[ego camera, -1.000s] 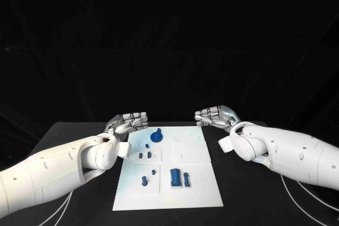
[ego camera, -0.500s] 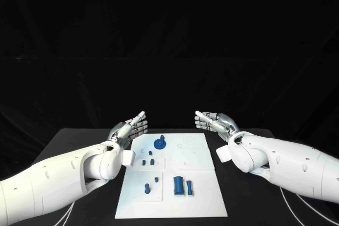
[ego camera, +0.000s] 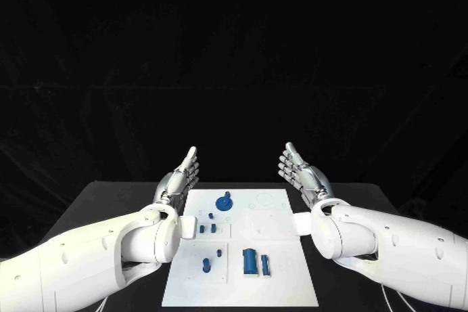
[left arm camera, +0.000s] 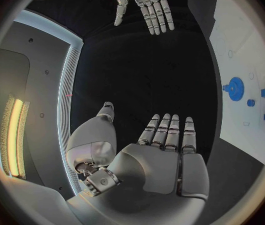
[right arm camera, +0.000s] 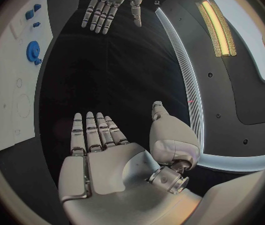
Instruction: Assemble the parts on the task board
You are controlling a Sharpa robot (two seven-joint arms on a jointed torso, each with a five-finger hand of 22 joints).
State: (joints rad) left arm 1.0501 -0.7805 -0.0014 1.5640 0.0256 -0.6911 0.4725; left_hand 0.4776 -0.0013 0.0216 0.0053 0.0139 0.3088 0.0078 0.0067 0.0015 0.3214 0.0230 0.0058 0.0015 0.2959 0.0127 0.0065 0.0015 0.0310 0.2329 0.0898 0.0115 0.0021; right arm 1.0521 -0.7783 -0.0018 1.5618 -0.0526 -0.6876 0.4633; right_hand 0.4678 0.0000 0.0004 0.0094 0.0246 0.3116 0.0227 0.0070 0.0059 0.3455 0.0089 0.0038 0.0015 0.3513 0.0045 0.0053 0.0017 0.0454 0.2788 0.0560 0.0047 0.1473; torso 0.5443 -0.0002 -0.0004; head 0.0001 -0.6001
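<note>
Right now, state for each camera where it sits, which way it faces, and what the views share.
Head view: on the robot's head, looking down at the task board; left hand and right hand raised, flat.
Left wrist view: behind the left hand, facing the right hand.
Right wrist view: behind the right hand, facing the left hand.
Shared: the blue gear.

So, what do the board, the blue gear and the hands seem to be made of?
Board: probably matte white plastic, flat with no glare. Gear: likely plastic, solid even blue, dull. Left hand and right hand: silvery with bright highlights, metal or metallic-coated plastic.
</note>
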